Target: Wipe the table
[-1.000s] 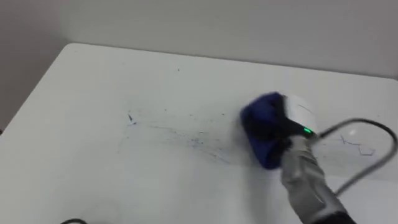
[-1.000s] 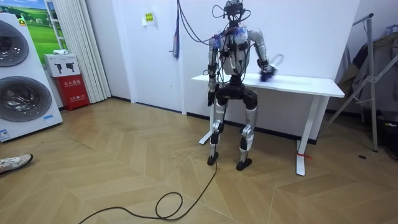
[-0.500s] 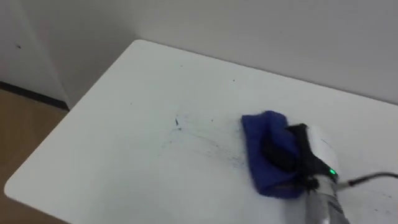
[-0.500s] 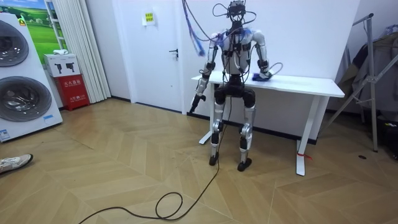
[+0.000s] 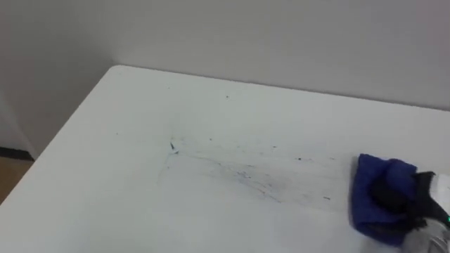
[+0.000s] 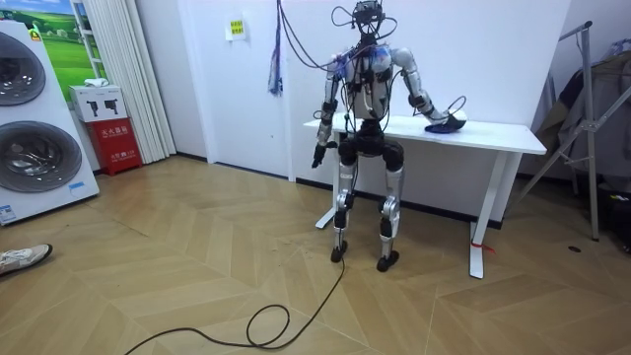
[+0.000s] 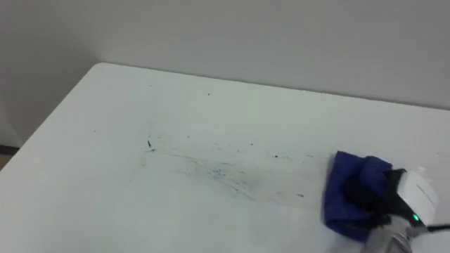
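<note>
Blue cloth (image 7: 343, 204), gripped in the right hand's (image 7: 367, 190) curled fingers, is pressed onto the white surface (image 7: 105, 211) just right of the pen marks (image 7: 218, 169), likely ready to sweep across them

My blue cloth (image 7: 341, 207) lay bunched on the white table (image 7: 126, 98), near its right end; faint marks (image 7: 218, 172) streaked the table's middle.

Readable text: none | wall notice (image 6: 236, 29): too small to read
</note>
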Controlling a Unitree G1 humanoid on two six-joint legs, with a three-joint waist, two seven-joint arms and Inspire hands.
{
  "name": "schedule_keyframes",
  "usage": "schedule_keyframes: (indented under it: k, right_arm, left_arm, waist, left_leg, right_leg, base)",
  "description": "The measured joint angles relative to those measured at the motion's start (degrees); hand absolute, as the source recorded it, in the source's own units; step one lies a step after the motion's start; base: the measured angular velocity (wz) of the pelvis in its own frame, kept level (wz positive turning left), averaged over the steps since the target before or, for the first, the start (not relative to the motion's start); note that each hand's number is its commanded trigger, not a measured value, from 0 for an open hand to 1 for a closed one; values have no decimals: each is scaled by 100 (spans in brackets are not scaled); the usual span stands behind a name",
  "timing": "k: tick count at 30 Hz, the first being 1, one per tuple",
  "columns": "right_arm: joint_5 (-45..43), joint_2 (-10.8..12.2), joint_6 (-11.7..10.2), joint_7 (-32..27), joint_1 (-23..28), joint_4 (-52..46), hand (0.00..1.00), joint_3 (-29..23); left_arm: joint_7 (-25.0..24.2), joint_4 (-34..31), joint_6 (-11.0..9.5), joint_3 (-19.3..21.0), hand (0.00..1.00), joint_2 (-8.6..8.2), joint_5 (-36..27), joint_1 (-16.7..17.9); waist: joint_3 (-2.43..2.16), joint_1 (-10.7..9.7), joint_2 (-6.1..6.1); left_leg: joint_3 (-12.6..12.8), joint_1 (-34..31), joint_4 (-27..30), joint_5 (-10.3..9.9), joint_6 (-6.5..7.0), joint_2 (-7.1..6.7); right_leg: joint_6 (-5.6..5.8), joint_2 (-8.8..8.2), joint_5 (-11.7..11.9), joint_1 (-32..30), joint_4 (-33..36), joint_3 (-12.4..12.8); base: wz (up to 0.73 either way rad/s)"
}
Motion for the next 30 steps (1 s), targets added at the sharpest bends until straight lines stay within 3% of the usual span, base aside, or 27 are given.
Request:
schedule_keyframes:
  k: [1,2,3,4,5,8,10,12,13,14,16,17,19,20,22,23,24,25,26,27,28,29,30]
  right_arm:
    - [-432,203,97,308,-283,-445,100,543]
    - [-630,309,102,425,-448,-581,100,774]
    - [-901,551,62,619,-819,-625,100,1169]
    - [-1077,688,-27,822,-1151,-612,100,1412]
    - [-1155,747,-63,898,-1271,-602,100,1489]
    - [-1118,826,-288,976,-1406,-259,100,1596]
    - [-996,787,-338,857,-1172,543,100,1415]
    - [-584,735,-654,479,-765,522,100,930]
    - [-331,719,-869,255,-555,682,100,692]
    - [-191,689,-958,132,-438,737,100,568]
    - [432,436,-1184,-399,106,840,100,150]
    - [583,347,-1244,-506,230,860,100,63]
    - [873,-53,-1338,-890,687,1011,100,-292]
    - [908,-135,-1338,-979,775,1088,100,-346]
    - [985,-232,-1342,-1115,911,1360,100,-627]
    - [992,-232,-1342,-1107,850,1405,100,-664]
    - [963,-223,-1343,-1081,738,1416,100,-656]
    - [883,-186,-1345,-1036,570,1378,100,-538]
    - [887,-170,-1341,-989,458,1332,100,-422]
    - [863,-167,-1301,-821,167,1205,100,-103]
    - [711,-48,-1049,-601,-130,1018,100,199]
    - [633,54,-909,-493,-264,888,100,368]
    - [406,199,-600,-265,-535,737,100,658]
  left_arm:
    - [-6,76,61,-156,0,-26,-10,-122]
    - [-7,93,71,-242,0,-44,-35,-175]
    - [-30,97,72,-374,0,-93,-121,-291]
    - [-92,73,60,-465,0,-146,-229,-392]
    - [-121,60,33,-491,0,-162,-268,-436]
    - [-138,70,60,-678,0,-85,-533,-348]
    - [-138,107,123,-665,0,26,-619,-174]
    - [-140,109,140,-542,0,106,-606,-82]
    - [-147,109,132,-321,0,193,-541,-56]
    - [-147,104,130,-213,0,237,-426,-56]
    - [-146,-25,58,51,0,463,56,25]
    - [-146,-56,49,137,0,521,174,64]
    - [-142,-71,79,327,0,718,416,156]
    - [-142,-72,99,320,0,789,416,167]
    - [-139,-98,145,224,0,967,362,144]
    - [-139,-98,144,212,0,948,344,122]
    - [-138,-97,137,189,0,872,302,30]
    - [-137,-96,97,185,0,768,230,-82]
    - [-131,-88,71,164,0,756,208,-156]
    - [-96,-69,49,112,0,557,64,-304]
    - [-94,-62,28,-18,0,381,-39,-457]
    - [-92,-57,18,-91,0,294,-109,-550]
    - [-85,35,-89,-240,0,92,-206,-631]
  waist:
    - [10,3,3]
    - [12,12,6]
    - [37,92,13]
    - [101,241,25]
    - [142,300,42]
    - [170,389,55]
    - [174,385,50]
    - [173,300,66]
    - [166,168,58]
    - [164,87,54]
    - [134,-87,16]
    - [120,-121,-12]
    - [91,-134,-24]
    - [71,-145,-40]
    - [37,-319,-92]
    - [35,-350,-91]
    - [34,-369,-90]
    - [32,-303,-85]
    - [31,-243,-84]
    - [-3,-87,96]
    - [3,-83,158]
    - [-14,-94,93]
    - [7,-64,132]
  left_leg:
    - [-1,-25,14,-23,-41,40]
    - [-12,-41,18,-28,-58,54]
    - [-20,-59,23,-17,-77,66]
    - [-29,-76,58,1,-55,59]
    - [-65,-102,92,0,-53,48]
    - [-228,-285,320,-22,5,-24]
    - [-193,-312,412,-45,85,-46]
    - [-175,-414,463,-92,157,-16]
    - [-168,-479,521,-102,165,52]
    - [-142,-481,544,-107,155,80]
    - [218,-444,573,-118,63,269]
    - [284,-433,574,-114,36,302]
    - [410,-359,744,-188,-143,575]
    - [406,-369,825,-228,-207,661]
    - [262,-469,1185,-421,-509,1026]
    - [253,-462,1243,-448,-597,1116]
    - [256,-440,1301,-453,-785,1288]
    - [352,-386,1285,-392,-988,1502]
    - [418,-365,1291,-359,-1064,1581]
    - [431,-359,1333,-328,-1066,1908]
    - [419,-433,1359,-96,-686,2108]
    - [421,-521,1399,51,-535,2122]
    - [460,-733,1676,98,-529,2021]
  right_leg:
    - [-24,34,14,-68,53,-28]
    - [-29,38,11,-97,76,-86]
    - [-65,34,-7,-148,144,-142]
    - [-97,-2,-51,-210,285,-163]
    - [-93,-35,-84,-241,377,-210]
    - [-34,-299,-231,-380,794,-601]
    - [40,-504,-288,-392,948,-693]
    - [103,-613,-294,-394,965,-806]
    - [175,-745,-356,-395,1188,-863]
    - [212,-905,-408,-388,1347,-943]
    - [356,-1592,-455,-248,1501,-868]
    - [413,-1721,-415,-230,1385,-775]
    - [498,-1961,-84,-64,718,-606]
    - [508,-1971,44,-5,574,-614]
    - [509,-1977,445,201,234,-864]
    - [511,-1964,473,200,265,-864]
    - [520,-1876,467,148,378,-862]
    - [530,-1706,448,-26,655,-873]
    - [599,-1597,351,-122,846,-954]
    - [723,-1391,-54,-404,1312,-1134]
    - [496,-1202,-361,-699,1677,-1131]
    - [418,-1153,-512,-809,1791,-1099]
    - [280,-998,-657,-918,1838,-1056]
  base:
    - [-49]
    - [-9]
    - [0]
    - [9]
    - [29]
    - [54]
    - [37]
    - [35]
    - [51]
    - [77]
    - [72]
    - [36]
    - [11]
    - [9]
    - [23]
    - [6]
    - [-30]
    - [-46]
    - [-84]
    - [-81]
    - [-68]
    - [-33]
    - [-24]
